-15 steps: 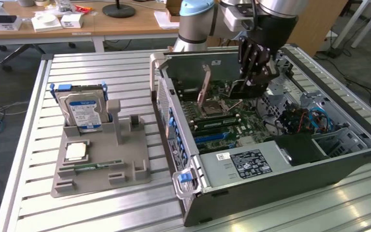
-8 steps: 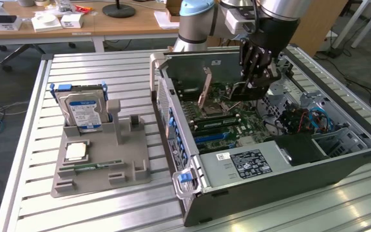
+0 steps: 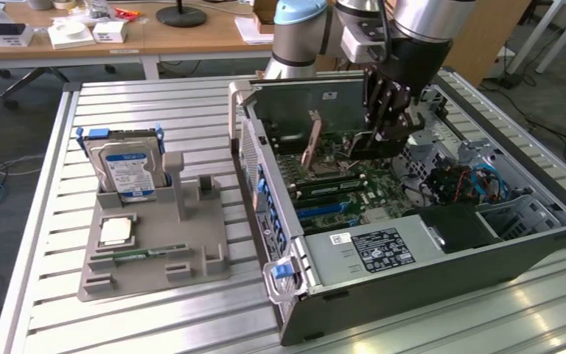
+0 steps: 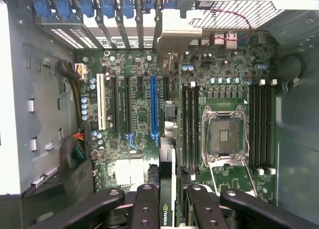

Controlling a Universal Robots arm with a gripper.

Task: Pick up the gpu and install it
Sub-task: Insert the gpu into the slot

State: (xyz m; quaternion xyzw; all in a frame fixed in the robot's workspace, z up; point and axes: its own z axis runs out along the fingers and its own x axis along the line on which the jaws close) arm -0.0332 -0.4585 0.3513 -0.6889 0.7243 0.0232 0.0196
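Gripping the gpu (image 4: 166, 210) edge-on over the motherboard (image 4: 139, 120), jaws closed on it, card mostly hidden behind them.

An open computer case (image 3: 441, 295) lies on a table (image 3: 165, 103). At the exterior view's left of it, a grey holder (image 3: 200, 254) carries a hard drive (image 3: 126, 169) and perhaps a chip (image 3: 116, 231).

Silver-grey arm (image 3: 426, 22), pale-blue joint cap (image 3: 300, 10), black linked pincer (image 4: 169, 193) with round pivot pins
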